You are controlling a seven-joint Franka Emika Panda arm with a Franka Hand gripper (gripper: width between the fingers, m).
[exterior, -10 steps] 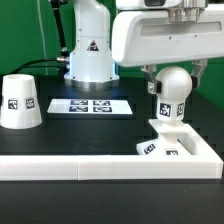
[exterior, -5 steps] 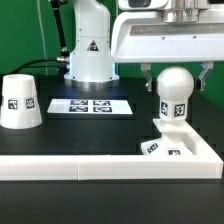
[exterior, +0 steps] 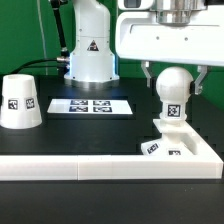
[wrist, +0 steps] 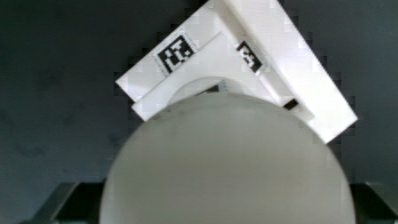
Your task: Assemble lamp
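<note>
The white ball bulb (exterior: 173,92) stands upright with its tagged neck in the flat square lamp base (exterior: 195,143) on the exterior view's right. My gripper (exterior: 174,78) hangs over the bulb, its fingers closed on either side of the ball. In the wrist view the bulb (wrist: 222,160) fills the middle, the tagged base (wrist: 267,60) shows beyond it, and the dark fingertips (wrist: 71,203) sit against the ball. The cone shade (exterior: 20,100) stands alone on the exterior view's left.
The marker board (exterior: 92,104) lies flat at the table's middle, in front of the arm's white pedestal (exterior: 88,50). The long white L-shaped wall (exterior: 90,166) runs along the front edge and turns beside the lamp base.
The gripper has kept its height and its fingers are still closed on the bulb. The bulb, slightly tilted before, now stands straight on the base.
</note>
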